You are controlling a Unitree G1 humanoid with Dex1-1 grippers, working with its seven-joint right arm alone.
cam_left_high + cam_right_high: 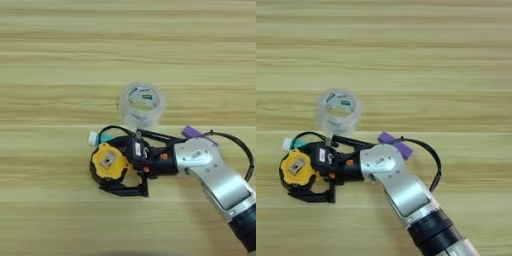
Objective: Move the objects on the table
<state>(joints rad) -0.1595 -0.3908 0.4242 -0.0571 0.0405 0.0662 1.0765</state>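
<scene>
A yellow-and-black tape measure (106, 162) is held just over the wooden table (50, 60), left of centre. My right gripper (114, 166) reaches in from the lower right and holds it. Just behind the tape measure a white-and-teal glue stick (94, 138) pokes out at the left. A slim black pen (156, 135) lies behind the gripper's head. A short purple block (192, 132) shows beside the silver forearm (401, 187). A clear tape roll (141, 105) stands apart, further back.
A black cable (241, 146) loops out from the forearm on the right. Bare wood stretches across the far half of the table and along the left side.
</scene>
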